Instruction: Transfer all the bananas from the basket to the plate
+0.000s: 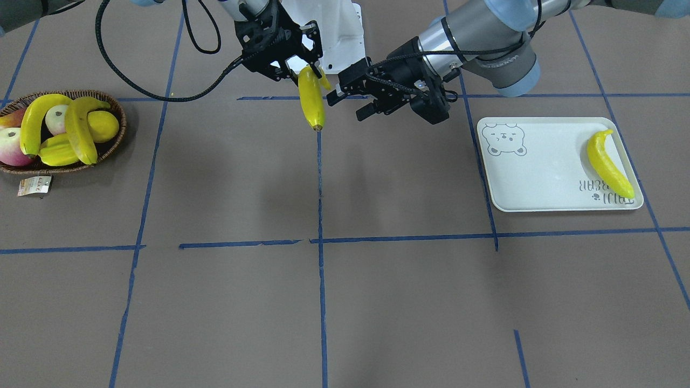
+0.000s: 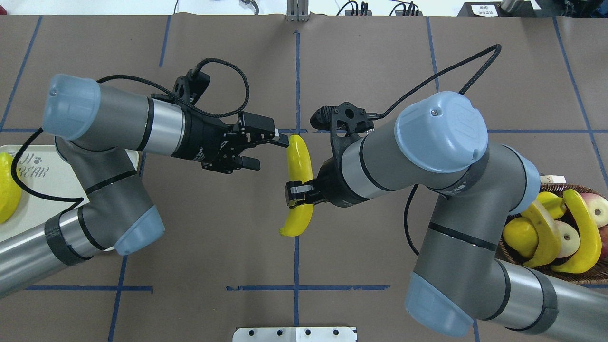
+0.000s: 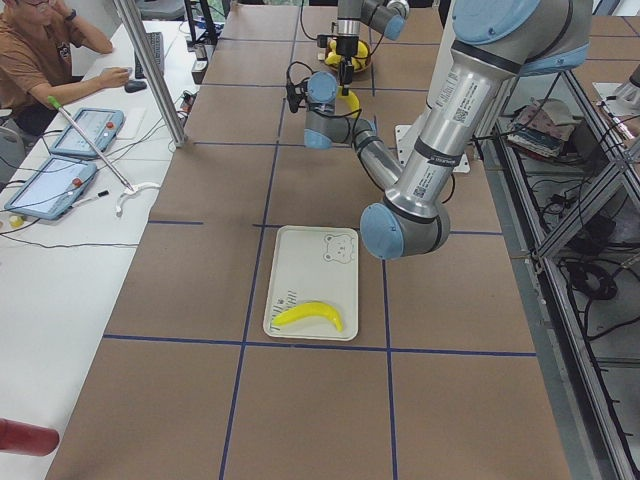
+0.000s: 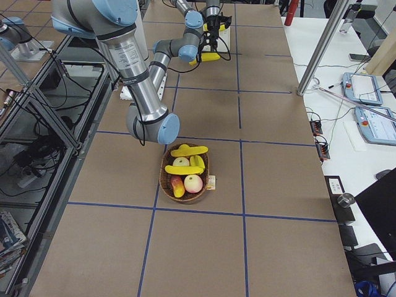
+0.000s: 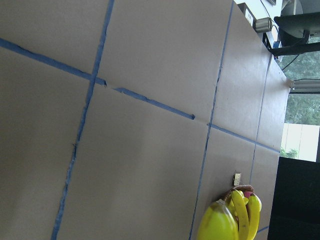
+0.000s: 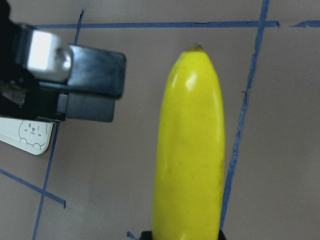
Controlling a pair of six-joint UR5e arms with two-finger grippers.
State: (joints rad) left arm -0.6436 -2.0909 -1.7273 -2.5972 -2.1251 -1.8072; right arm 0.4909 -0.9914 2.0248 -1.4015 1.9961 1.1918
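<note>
4 in all: mid-air banana (image 1: 311, 102) clamped by R gripper (image 1: 306, 73), L gripper (image 1: 347, 105) spread wide, empty, beside it; 2 basket bananas (image 1: 32, 126) in basket (image 1: 122, 132); plate banana (image 1: 609, 164) on plate (image 1: 539, 167), cropped in overhead view.

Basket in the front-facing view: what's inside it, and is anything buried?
A left banana and a right banana lie on top, over a lemon, a starfruit and apples. Anything beneath them on the basket floor is covered, so more fruit cannot be ruled out.
</note>
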